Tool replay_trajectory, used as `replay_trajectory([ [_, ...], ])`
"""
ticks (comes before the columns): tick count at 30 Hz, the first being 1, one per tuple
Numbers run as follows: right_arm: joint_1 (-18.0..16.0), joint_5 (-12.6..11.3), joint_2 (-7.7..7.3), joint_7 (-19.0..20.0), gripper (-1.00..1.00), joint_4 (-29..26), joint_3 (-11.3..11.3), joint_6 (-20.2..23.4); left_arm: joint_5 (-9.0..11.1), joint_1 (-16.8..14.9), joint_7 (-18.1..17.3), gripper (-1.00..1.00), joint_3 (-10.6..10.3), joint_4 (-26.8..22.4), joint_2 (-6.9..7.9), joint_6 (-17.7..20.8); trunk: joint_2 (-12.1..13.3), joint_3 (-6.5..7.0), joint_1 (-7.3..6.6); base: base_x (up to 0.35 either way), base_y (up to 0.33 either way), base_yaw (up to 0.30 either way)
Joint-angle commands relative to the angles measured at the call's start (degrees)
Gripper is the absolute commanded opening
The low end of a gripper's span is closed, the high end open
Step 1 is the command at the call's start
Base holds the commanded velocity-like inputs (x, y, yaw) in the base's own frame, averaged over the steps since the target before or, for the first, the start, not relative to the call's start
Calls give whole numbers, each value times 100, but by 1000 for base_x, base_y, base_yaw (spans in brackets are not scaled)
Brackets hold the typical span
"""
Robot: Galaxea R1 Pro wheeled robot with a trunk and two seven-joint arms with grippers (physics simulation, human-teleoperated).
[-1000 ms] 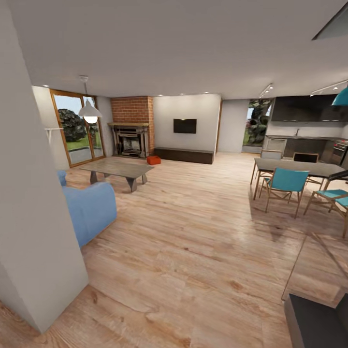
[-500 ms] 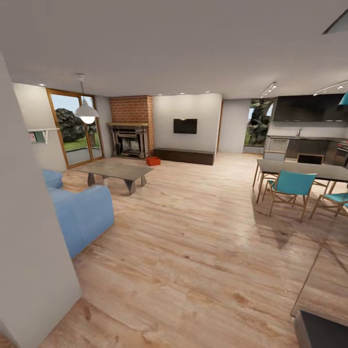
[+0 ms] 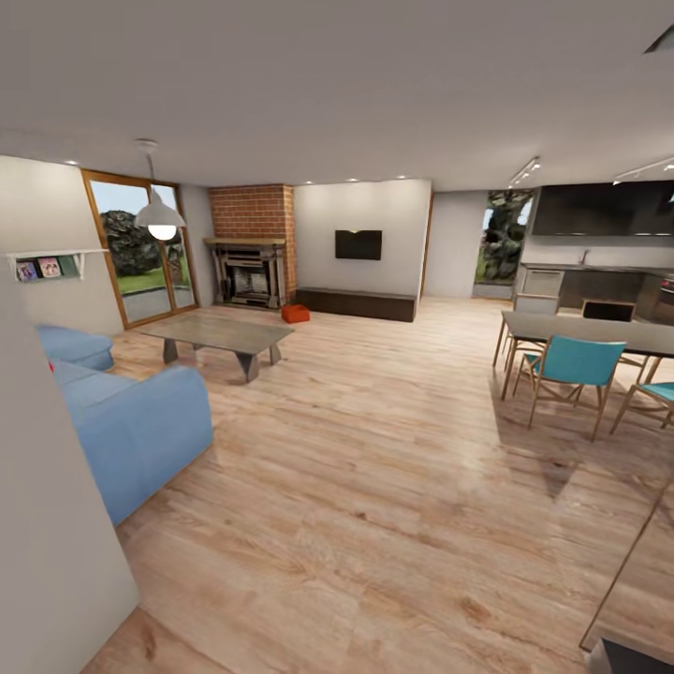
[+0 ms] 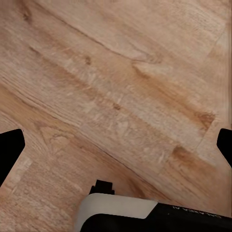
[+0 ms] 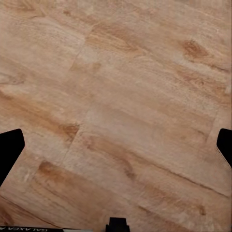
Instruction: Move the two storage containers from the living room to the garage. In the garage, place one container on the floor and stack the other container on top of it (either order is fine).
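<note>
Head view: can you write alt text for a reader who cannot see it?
An orange-red storage container sits on the light wood plank floor far across an open living room, beside the brick fireplace. A blue sofa and low coffee table stand left, a dining table with teal chairs right.

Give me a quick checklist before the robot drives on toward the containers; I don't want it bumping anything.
1. Container in sight: ok, one orange-red container on the floor by the fireplace.
2. Second container located: cannot tell.
3. Plank floor ahead free: ok.
4. Blue sofa on the left clear of path: ok.
5. Left tool open and empty: ok.
6. Right tool open and empty: ok.
</note>
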Motion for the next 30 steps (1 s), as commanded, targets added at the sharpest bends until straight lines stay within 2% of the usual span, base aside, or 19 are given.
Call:
replay_trajectory([
  [1, -2, 19, -1, -12, 100, 6, 18, -14, 3, -8, -2, 100, 30, 25, 0, -39, -3, -2, 5, 325, -104, 0],
  [30, 0, 13, -1, -10, 100, 6, 16, -13, -2, -8, -2, 100, 30, 25, -2, -39, -3, -2, 5, 325, -108, 0],
])
